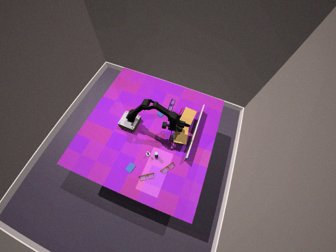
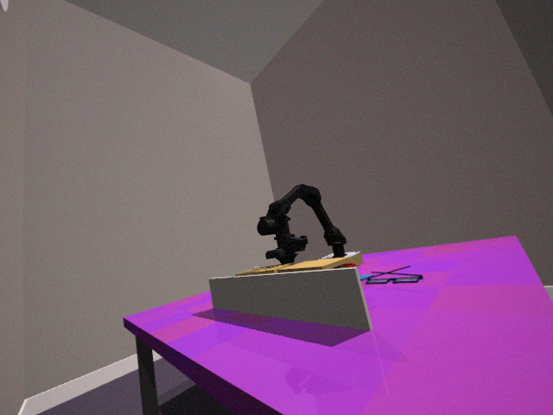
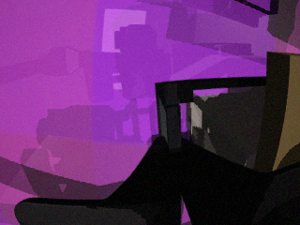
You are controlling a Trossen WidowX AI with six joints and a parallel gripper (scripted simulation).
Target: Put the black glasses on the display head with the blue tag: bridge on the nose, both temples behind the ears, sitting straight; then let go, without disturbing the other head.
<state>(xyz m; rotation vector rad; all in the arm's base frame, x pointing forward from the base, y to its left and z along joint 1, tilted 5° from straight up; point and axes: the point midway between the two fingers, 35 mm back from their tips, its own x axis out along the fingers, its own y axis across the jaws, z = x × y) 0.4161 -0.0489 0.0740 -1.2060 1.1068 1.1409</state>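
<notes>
The arm (image 1: 160, 106) (image 2: 308, 193) arches forward, its closed claw (image 3: 167, 142) pointing down

Robot arm (image 1: 159, 106) (image 2: 308, 193): one, matte black throughout, slim links, chunky rounded joints. Wrist section: black, with stubby cylindrical housings. Hand (image 3: 167, 142): black; one long, round-ended bar, dark tapering fingers. Base plate (image 1: 123, 125): pale grey-white, squarish, thick-sided, small dark screws near the corners.

Blue-framed glasses (image 1: 172, 102) (image 2: 393, 280) on purple-pink table (image 1: 105, 151) (image 2: 482, 330).
</notes>
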